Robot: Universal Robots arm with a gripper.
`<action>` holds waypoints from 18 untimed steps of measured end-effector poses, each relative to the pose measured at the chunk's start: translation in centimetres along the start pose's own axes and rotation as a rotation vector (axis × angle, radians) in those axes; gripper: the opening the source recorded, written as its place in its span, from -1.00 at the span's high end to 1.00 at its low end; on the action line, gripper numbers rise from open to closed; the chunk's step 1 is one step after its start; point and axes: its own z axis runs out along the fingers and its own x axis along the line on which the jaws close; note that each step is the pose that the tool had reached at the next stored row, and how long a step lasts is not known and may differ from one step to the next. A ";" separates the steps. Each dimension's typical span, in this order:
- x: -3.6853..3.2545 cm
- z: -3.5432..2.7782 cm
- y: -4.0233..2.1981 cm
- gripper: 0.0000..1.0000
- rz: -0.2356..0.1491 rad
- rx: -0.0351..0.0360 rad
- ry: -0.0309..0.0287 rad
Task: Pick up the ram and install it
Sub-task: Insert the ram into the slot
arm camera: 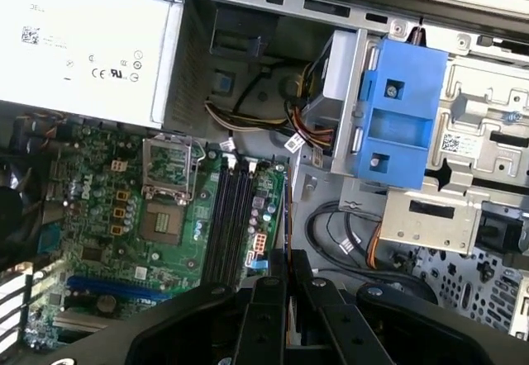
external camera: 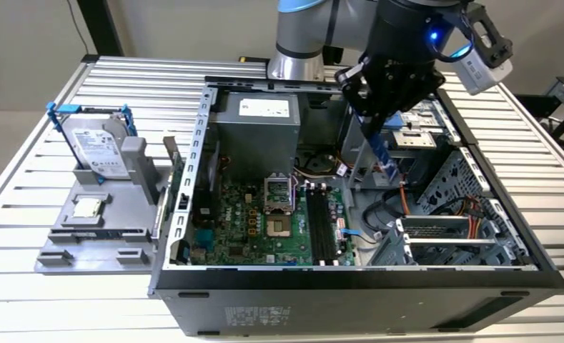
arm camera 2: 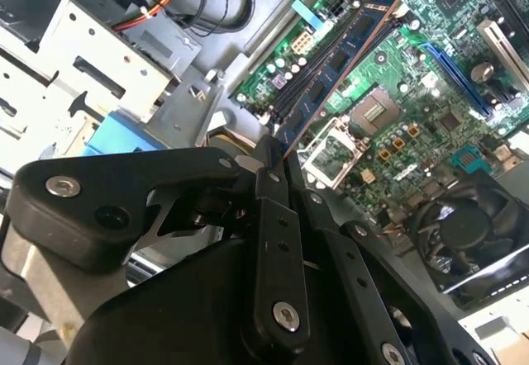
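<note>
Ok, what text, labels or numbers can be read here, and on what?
No text reads well enough to quote.
Label on the power supply: print too small.
Label on the hard drive: blurred.
The white sticker on the metal drive cage: too small.
Print on the computer case outer panel: blurred.
On the ram, clamped in the gripper: no legible print.

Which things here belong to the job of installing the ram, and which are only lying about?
Belong to the job: the ram, held by the gripper above the open computer case; the black slots on the motherboard.
Only lying about: the blue-framed hard drive; the grey stand under it; the power supply.
</note>
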 end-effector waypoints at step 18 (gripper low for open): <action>0.13 2.99 -0.06 1.00 0.116 0.0026 -0.0040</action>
